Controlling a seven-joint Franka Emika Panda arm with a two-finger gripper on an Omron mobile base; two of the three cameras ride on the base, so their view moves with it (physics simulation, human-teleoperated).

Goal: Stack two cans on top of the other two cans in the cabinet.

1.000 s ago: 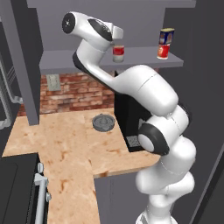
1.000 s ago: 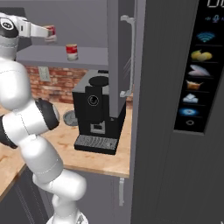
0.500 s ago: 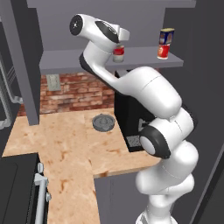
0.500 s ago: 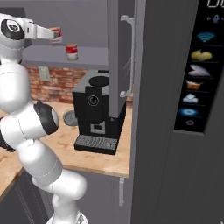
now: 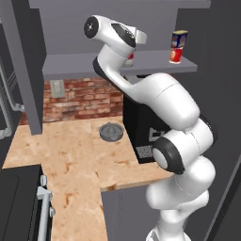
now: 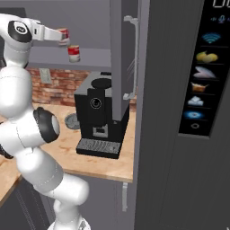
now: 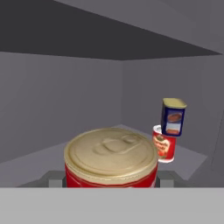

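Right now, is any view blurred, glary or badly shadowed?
Hand view: the near red can with a gold lid looms large and slightly soft, while the dark-blue can with a yellow top stays readable; the grey cabinet ceiling is dark. Left base view: even light, no glare. Right base view: the glossy black coffee machine shows faint sheen.
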